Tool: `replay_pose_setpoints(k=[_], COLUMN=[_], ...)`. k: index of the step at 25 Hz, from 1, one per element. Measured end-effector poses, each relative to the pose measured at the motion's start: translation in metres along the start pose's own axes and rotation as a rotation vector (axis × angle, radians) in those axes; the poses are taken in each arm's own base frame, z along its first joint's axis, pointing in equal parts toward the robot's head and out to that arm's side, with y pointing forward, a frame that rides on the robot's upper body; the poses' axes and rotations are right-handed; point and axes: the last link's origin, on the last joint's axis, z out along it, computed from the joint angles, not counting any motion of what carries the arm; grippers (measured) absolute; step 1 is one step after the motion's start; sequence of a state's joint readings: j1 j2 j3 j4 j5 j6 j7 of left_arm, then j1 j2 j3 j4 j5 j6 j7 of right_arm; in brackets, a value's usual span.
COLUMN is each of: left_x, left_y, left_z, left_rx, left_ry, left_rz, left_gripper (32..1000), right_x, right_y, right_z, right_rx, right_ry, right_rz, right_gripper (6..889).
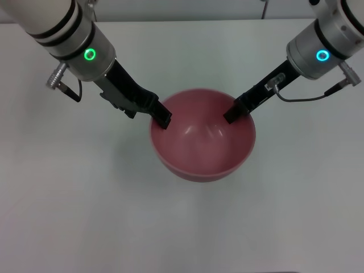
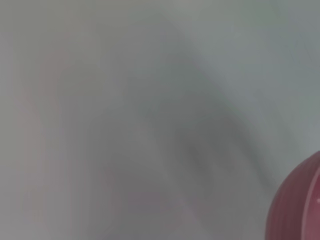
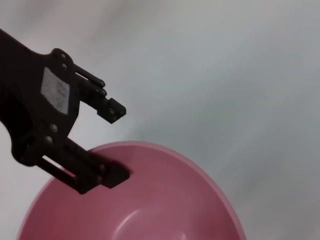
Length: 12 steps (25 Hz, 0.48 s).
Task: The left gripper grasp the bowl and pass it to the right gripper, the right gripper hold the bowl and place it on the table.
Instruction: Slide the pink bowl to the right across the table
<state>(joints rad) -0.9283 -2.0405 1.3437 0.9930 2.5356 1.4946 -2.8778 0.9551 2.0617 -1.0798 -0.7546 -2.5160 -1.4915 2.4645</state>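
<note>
- Head view: the pink bowl sits in the middle, above the white table, with a soft shadow spread beneath it.
- The left tool comes in from the upper left (green ring on its arm) and its black tip meets the bowl's left rim; whether it is clenched on that rim cannot be told here.
- The right tool comes in from the upper right (blue ring, grey cable) and its tip meets the right rim; its grip cannot be told either.
- Left wrist view: mostly blurred table, with a curved piece of the bowl at one corner.
- Right wrist view: the bowl opens toward the camera, and the left tool stands released, one finger lying over the rim and the other clear of the bowl.
</note>
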Motion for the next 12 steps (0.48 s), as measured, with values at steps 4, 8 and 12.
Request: replay_pose_setpoints(k=[4,8,12], left_x=[-0.0001,0.0001,0.0019], left_y=[0.0011,0.0035,0.0069], left_z=[-0.0006,-0.0012,-0.0043], left_rx=[-0.002,-0.015,-0.023], left_ry=[-0.005,-0.006,0.001], left_rz=[0.003,0.005,0.016], left_gripper=[845,846,846], right_x=[-0.0001,0.0002,0.0010], right_y=[-0.0001,-0.0004,-0.0011], right_z=[0.0001,0.0001,0.0002], right_rx=[0.002,0.003,0.005], right_ry=[0.000,0.001,0.003], right_rz=[-0.001,0.000,0.002], right_gripper=[81,81,80])
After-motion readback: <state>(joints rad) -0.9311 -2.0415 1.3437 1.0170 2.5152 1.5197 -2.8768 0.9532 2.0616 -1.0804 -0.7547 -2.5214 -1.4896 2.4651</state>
